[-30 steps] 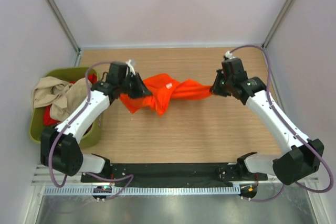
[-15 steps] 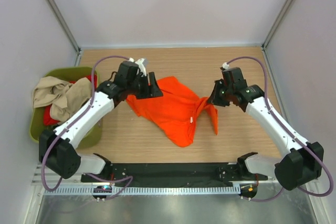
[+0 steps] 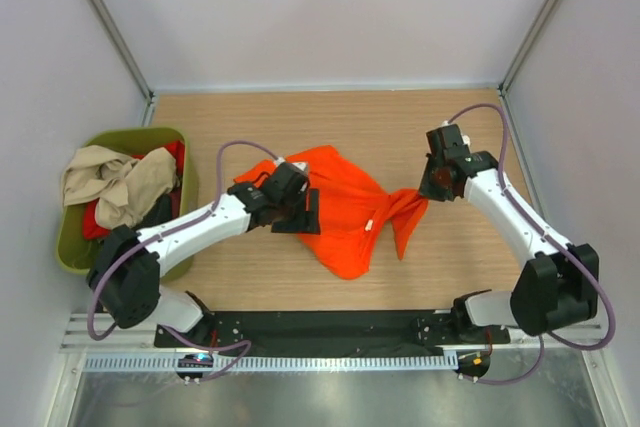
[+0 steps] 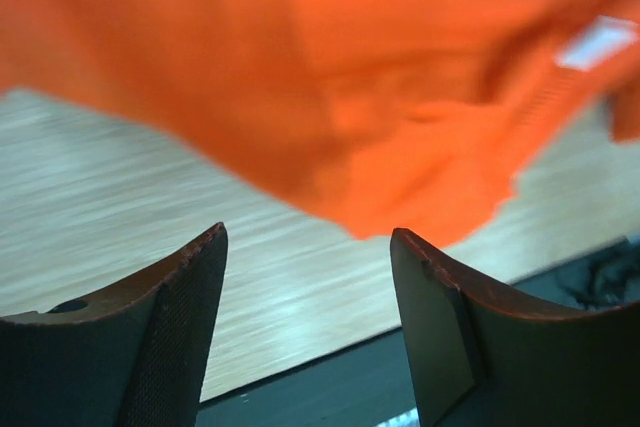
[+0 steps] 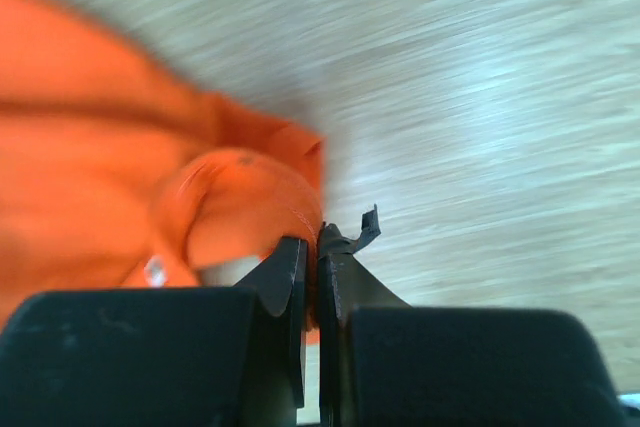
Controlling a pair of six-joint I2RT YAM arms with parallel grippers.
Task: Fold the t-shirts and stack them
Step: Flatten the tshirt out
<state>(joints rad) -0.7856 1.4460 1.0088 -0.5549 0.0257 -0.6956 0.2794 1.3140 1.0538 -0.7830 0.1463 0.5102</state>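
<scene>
Orange cloth of one t-shirt is seen from above, crumpled on the middle of the bench. Its right corner is held by the right fingers, probably for spreading it flat. Other t-shirts lie in the green tub at the left edge, and free bench is left towards the far and near edges. At the left wrist, the left fingers are spread near the shirt's hem, holding nothing. At the right wrist, the fingers are pressed together on a fold of orange cloth.

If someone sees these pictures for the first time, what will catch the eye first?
The bright orange t-shirt, spread crumpled in the middle of the table. The right gripper pinches its right edge, while the left gripper hangs open over its left part. An olive tub stands far left.
</scene>
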